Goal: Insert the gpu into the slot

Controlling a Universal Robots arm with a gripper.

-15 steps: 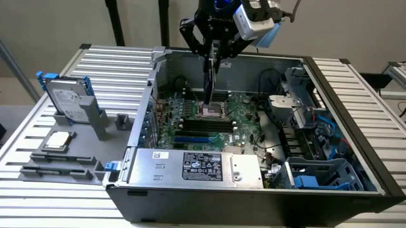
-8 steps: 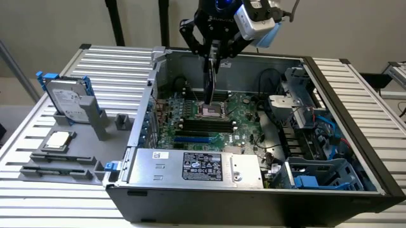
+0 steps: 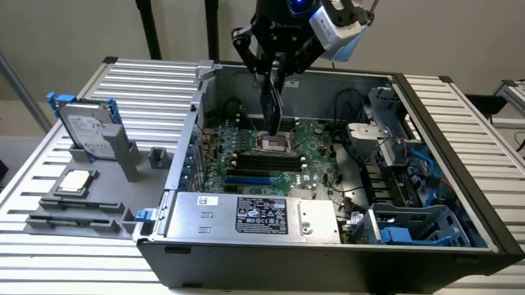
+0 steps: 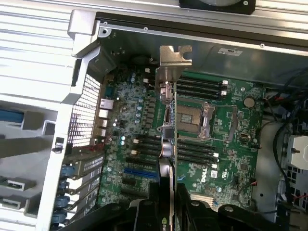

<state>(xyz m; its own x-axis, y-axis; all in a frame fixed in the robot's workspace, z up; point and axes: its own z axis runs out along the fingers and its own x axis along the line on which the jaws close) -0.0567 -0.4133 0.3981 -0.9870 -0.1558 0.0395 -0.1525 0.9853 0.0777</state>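
The case (image 3: 328, 270) is lying open on its side, and the board (image 3: 316, 157) is facing up inside it. Above the board, the gripper (image 3: 276, 66) is clenching the gpu (image 3: 273, 104) by its upper long edge, with one finger pressing on each flat face. The card is hanging upright and showing its thin edge in the exterior view. Its lower edge is hovering well above the socket (image 3: 272, 142) and, as far as I can judge, is not touching it.

The slot (image 3: 248, 181) is sitting empty beyond the black strips from the socket, on the side away from the case's back wall. It is apart from the card's lower edge. In the wrist view the bracket (image 4: 174, 60) is showing at the end of the card farthest from the fingers, past the socket.

The step in hand seems to be carrying the card over to the slot and squaring it up. I cannot tell whether the card's contact edge is running parallel to the slot. Doing this well is going to depend on:

- matching that edge to the slot along its whole length
- holding the card truly upright
- pointing the bracket at the case's rear openings
- clearing the black strips beside the socket

A grip on the upper edge is likely leaving the card free to pivot, so a firm pinch and a straight, even push are mattering most.
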